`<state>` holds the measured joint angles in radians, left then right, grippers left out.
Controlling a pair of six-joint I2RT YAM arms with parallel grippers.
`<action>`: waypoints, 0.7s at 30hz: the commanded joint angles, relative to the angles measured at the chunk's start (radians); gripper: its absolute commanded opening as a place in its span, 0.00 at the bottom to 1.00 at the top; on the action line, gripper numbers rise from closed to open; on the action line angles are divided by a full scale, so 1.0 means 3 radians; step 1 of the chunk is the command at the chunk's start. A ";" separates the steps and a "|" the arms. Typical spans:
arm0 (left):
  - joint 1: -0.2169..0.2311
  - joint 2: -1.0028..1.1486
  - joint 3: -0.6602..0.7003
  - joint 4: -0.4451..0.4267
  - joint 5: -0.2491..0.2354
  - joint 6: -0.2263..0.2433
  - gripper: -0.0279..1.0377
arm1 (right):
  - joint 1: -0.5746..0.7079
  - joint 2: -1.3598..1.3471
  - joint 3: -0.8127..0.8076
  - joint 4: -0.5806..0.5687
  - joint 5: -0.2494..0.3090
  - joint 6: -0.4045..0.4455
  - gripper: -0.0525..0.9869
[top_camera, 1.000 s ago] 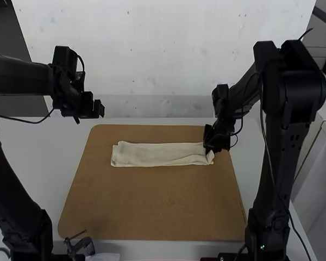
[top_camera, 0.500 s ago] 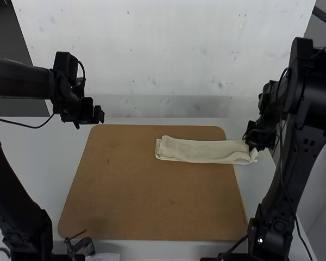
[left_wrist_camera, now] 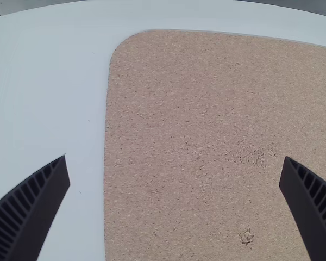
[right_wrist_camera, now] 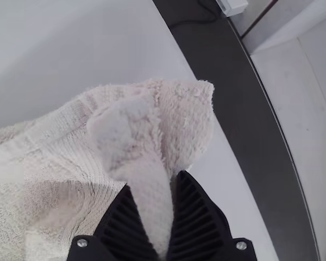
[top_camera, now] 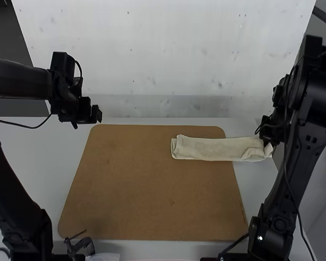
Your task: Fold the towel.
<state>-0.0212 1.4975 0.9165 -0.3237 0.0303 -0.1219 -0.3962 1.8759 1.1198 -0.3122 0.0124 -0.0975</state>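
1. Presently the towel (top_camera: 220, 148) lies as a long, narrow strip, left to right, already folded by the look of it. Its left part rests on the far right of the brown board (top_camera: 152, 190), and its right end reaches past the board over the white counter (top_camera: 38, 144).
2. My right tool (right_wrist_camera: 155, 182) is closed on that right end, a bunched pinch of cloth squeezed between the fingers.
3. My left tool (left_wrist_camera: 176, 157) hangs by the board's far left corner, empty, fingers wide apart.
4. I take the step in hand to be placing or straightening the strip. Next I would either lay this end flat and let go, or lift it and bring it left over the rest for a shorter fold. Either calls for a low, gentle path, since the pinch could rumple the end.
5. I can't count the layers inside the strip, nor tell whether my pinch takes them all. The cloth beneath the gripped end is hidden.
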 commanded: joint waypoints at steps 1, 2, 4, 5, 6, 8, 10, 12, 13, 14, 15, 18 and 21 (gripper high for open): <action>0.0045 -0.0124 -0.0048 0.0020 0.0042 0.0053 0.97 | 0.0364 -0.0322 -0.0092 -0.0028 0.0020 0.0110 0.07; 0.0050 -0.0129 -0.0048 0.0020 0.0047 0.0059 0.97 | 0.0492 -0.0378 -0.0113 -0.0069 0.0020 0.0171 0.07; 0.0071 -0.0129 -0.0048 0.0020 0.0063 0.0074 0.97 | 0.0748 -0.0485 -0.0138 -0.0161 0.0025 0.0269 0.07; 0.0081 -0.0129 -0.0048 0.0020 0.0063 0.0074 0.97 | 0.0886 -0.0526 -0.0159 -0.0181 0.0025 0.0335 0.07; 0.0091 -0.0134 -0.0048 0.0020 0.0063 0.0079 0.97 | 0.1029 -0.0572 -0.0184 -0.0181 0.0030 0.0402 0.07; 0.0101 -0.0139 -0.0048 0.0020 0.0068 0.0079 0.97 | 0.1290 -0.0628 -0.0215 -0.0176 0.0051 0.0535 0.07; 0.0101 -0.0139 -0.0048 0.0020 0.0068 0.0079 0.97 | 0.1551 -0.0654 -0.0225 -0.0176 0.0117 0.0647 0.07; 0.0106 -0.0134 -0.0048 0.0020 0.0068 0.0110 0.97 | 0.1801 -0.0659 -0.0215 -0.0181 0.0158 0.0760 0.07; 0.0111 -0.0134 -0.0048 0.0020 0.0068 0.0135 0.97 | 0.1919 -0.0649 -0.0205 -0.0181 0.0199 0.0790 0.07; 0.0122 -0.0134 -0.0048 0.0020 0.0068 0.0135 0.97 | 0.2021 -0.0634 -0.0194 -0.0181 0.0235 0.0836 0.07; 0.0132 -0.0134 -0.0048 0.0020 0.0068 0.0140 0.97 | 0.2128 -0.0618 -0.0179 -0.0186 0.0271 0.0872 0.07; 0.0142 -0.0139 -0.0059 0.0026 0.0068 0.0140 0.97 | 0.2374 -0.0526 -0.0102 -0.0207 0.0342 0.0964 0.07; 0.0157 -0.0134 -0.0064 0.0026 0.0068 0.0145 0.97 | 0.2578 -0.0424 0.0005 -0.0253 0.0373 0.1046 0.07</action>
<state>0.0143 1.4975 0.9020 -0.3233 0.0349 -0.0933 0.3252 1.7180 1.0710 -0.3805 0.0860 0.1581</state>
